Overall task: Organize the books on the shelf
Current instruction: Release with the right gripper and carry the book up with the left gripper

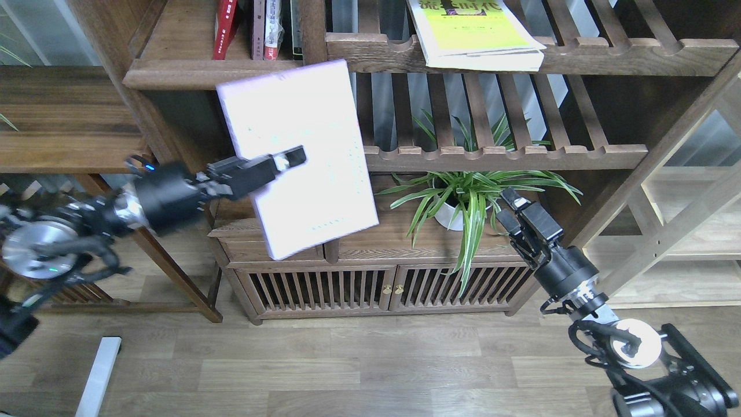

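**Pale-lilac paperback held in the air below the walnut shelf**

Pale lilac and broad, the thick white book (301, 156) hangs off my left gripper (277, 163), whose two fingers are closed over its left edge, the upper finger lying across the cover toward the middle. It is tilted, its top corner at about 12 o'clock nearly level with the rounded front lip of the dark walnut shelf (173, 74), its lower corner at 6 o'clock out in front of the slatted cabinet (324, 284).

I judge it fairly heavy for an edge grip: a big slab held at one side will want to swing and sag, and the matte cover could slip. Gripping nearer the spine would steady it.

On the shelf at 11 o'clock the red book (224, 29) stands upright beside a few thin spines. At 1 o'clock the yellow-green book (469, 32) lies flat on a notched slatted rack (608, 55), glossy and slightly fanned.

My right gripper (509, 209) is at 4 o'clock beside the spider plant (469, 197), fingers slightly apart, holding nothing.
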Controlling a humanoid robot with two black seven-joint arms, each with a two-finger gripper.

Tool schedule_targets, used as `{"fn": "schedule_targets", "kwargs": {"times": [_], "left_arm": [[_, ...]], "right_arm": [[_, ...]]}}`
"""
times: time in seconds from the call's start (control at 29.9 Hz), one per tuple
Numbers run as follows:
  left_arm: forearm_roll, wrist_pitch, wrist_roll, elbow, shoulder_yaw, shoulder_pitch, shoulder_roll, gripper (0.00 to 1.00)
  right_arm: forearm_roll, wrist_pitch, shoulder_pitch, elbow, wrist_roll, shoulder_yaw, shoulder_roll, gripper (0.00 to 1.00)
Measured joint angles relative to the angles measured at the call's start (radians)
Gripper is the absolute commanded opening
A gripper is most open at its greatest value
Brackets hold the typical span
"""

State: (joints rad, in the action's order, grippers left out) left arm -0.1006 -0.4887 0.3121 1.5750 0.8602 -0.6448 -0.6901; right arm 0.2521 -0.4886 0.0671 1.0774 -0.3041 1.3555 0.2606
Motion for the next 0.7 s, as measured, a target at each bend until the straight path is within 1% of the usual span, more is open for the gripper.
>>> {"fn": "schedule_targets", "kwargs": {"times": [0.13,0.27,0.47,0.6,0.7], "left_arm": [[0.031,0.0,0.0,0.046,0.068,0.004,-0.075,0.04],[0.086,0.0,-0.002,0.055,0.171,0.016,-0.123,0.04],[0.134,0.0,-0.003,0.053,0.376,0.099,-0.146,0.04],[0.165,0.0,0.001,0.047,0.482,0.13,-0.15,0.04],[0.174,0.0,0.002,0.047,0.537,0.143,-0.152,0.05]], "right_arm": [[-0.009,0.0,0.013,-0.021,-0.001,0.0,0.017,0.88],[-0.01,0.0,0.031,-0.053,-0.001,0.003,0.04,0.88],[-0.01,0.0,0.042,-0.062,-0.001,0.007,0.048,0.88],[-0.009,0.0,0.042,-0.062,-0.002,0.001,0.049,0.88],[-0.009,0.0,0.042,-0.062,-0.002,-0.003,0.05,0.88]]}}
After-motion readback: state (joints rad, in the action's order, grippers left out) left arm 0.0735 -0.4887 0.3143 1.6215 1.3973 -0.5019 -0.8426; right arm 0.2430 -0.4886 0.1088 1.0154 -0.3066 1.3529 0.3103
